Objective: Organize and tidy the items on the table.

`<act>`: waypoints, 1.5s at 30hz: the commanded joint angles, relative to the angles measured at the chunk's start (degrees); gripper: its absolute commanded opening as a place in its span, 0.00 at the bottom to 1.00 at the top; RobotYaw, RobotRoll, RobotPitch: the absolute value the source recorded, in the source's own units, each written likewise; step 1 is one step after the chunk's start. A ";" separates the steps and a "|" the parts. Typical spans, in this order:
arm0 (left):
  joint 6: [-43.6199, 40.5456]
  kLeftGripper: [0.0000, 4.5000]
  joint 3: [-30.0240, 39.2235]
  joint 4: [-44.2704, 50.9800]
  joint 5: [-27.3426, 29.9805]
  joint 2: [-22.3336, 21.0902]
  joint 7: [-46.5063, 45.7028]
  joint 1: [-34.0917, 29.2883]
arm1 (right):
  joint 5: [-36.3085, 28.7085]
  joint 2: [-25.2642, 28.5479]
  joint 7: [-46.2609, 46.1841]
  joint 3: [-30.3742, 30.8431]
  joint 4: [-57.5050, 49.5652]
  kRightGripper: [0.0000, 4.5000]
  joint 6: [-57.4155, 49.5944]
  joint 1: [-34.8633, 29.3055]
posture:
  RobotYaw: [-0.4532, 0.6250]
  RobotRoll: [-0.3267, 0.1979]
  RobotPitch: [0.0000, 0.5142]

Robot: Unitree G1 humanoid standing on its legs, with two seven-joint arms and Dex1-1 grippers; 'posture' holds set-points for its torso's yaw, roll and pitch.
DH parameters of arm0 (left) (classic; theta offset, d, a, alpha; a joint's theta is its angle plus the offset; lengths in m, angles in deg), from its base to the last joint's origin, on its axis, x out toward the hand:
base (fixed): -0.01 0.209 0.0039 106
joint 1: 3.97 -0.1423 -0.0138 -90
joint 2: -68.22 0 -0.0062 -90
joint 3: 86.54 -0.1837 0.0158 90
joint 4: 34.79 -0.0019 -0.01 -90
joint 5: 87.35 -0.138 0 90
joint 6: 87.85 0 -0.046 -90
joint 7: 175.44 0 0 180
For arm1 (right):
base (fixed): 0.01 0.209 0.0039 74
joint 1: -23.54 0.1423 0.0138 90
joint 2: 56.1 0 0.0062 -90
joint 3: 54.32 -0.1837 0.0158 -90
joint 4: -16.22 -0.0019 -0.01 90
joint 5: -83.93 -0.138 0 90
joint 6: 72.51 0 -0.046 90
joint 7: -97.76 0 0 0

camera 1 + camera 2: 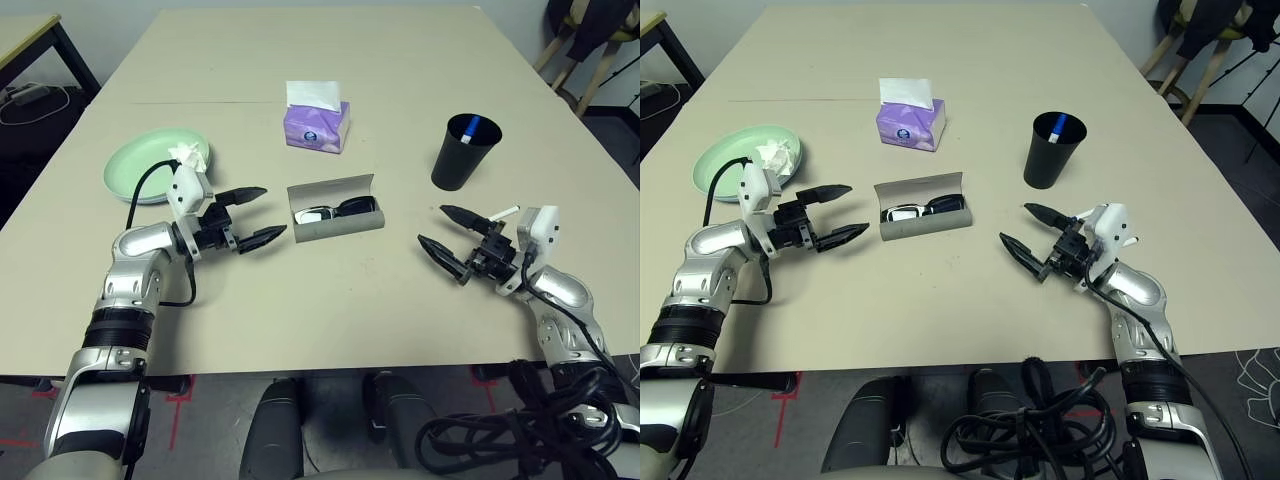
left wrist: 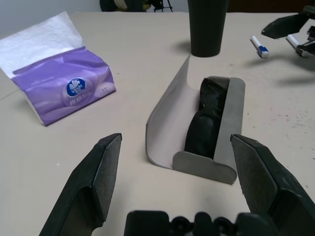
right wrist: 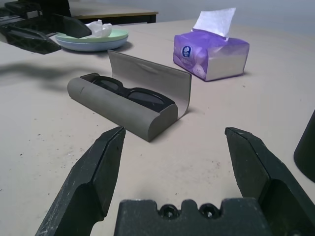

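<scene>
left end effector [image 1: 252, 214] wide | right end effector [image 1: 441, 231] wide | cups [image 1: 464, 151] 1 | markers [image 1: 502, 212] 3 | glasses case [image 1: 335, 207] 1

Even, fairly bright overhead light covers the table [image 1: 400, 300], without glare. Shadows are soft and short, lying close under the cup [image 1: 465, 151] and case [image 1: 335, 208]. Wrist views blur slightly on the nearest fingers [image 2: 93, 182].

The table [image 1: 330, 300] had a matt beige top. The grey glasses case [image 3: 123, 110] looked smooth and matt, the sunglasses [image 3: 129, 93] glossy black plastic. The tissue box [image 2: 66, 91] was shiny purple plastic wrap.
</scene>
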 commanded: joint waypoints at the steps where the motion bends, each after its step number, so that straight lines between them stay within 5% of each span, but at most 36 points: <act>1: -0.92 1.00 0.95 -0.99 0.60 1.02 -0.79 0.83 | -1.62 1.79 2.43 0.13 0.60 0.99 0.58 0.10 | 0.50 0.62 0.21; 5: -2.73 0.81 1.45 -1.40 1.89 1.42 0.07 1.26 | -3.61 3.81 4.07 0.60 -2.37 1.00 -3.14 -0.49 | 0.50 0.62 0.20; 14: -3.16 0.01 1.90 -7.87 -1.60 3.46 -8.18 5.36 | -4.61 4.21 0.96 1.51 -9.98 1.00 -8.88 -1.02 | 0.48 0.62 0.19; 20: 0.86 0.01 1.06 -15.44 -6.53 6.56 -17.34 11.46 | -3.48 4.41 -0.03 2.63 -11.45 1.00 -10.04 -2.49 | 0.49 0.62 0.19; 30: 2.06 0.01 -0.93 -22.30 -10.38 9.92 -19.46 16.69 | -4.07 4.09 -2.37 3.91 -15.08 1.00 -13.47 -2.67 | 0.48 0.62 0.20; 45: 3.53 0.01 -7.30 -15.99 -12.13 9.71 -3.89 10.54 | -3.59 4.07 -3.00 4.49 -14.65 1.00 -13.45 -1.80 | 0.48 0.62 0.21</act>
